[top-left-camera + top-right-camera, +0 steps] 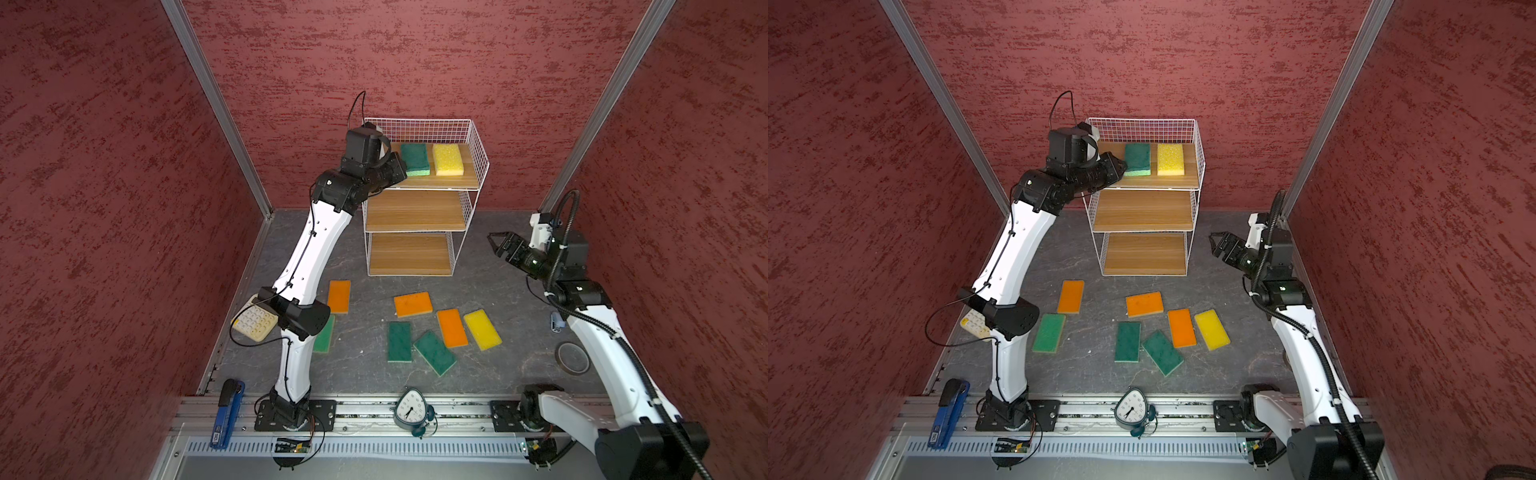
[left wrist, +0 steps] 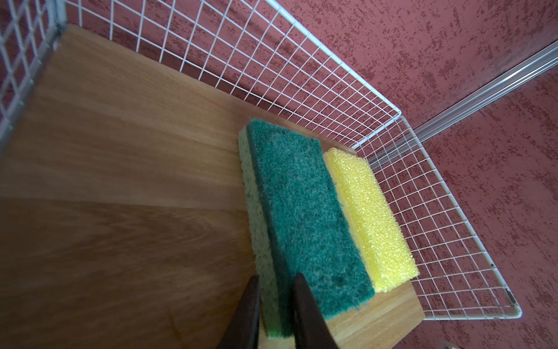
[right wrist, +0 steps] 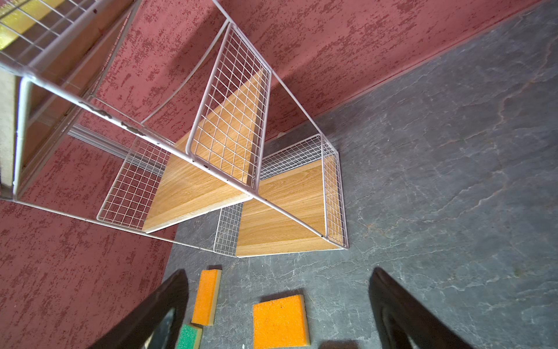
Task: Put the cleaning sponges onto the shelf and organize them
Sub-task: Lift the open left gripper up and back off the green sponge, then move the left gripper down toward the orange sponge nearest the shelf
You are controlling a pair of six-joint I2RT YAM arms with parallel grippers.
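Jaws of the left gripper (image 2: 277,276) pinch the near end of a dark green sponge (image 2: 302,211), light-green-edged, flat on the top board of the shelf (image 1: 415,129), just beside a yellow sponge (image 2: 368,211); the right gripper (image 1: 496,241) gapes wide, empty.

Both top views are bright, lit from overhead; textured red walls (image 1: 83,208) bow at the edges. In the left wrist view the light wooden board (image 2: 120,151) darkens near the lens; the dark green foam sponge (image 2: 302,211) is sharp, 2 dark fingers (image 2: 311,320) blurred.

Two sponges (image 1: 1137,159) side by side on the shelf's (image 1: 1142,131) top tier, seven more on the tabletop (image 1: 1096,368) in front.
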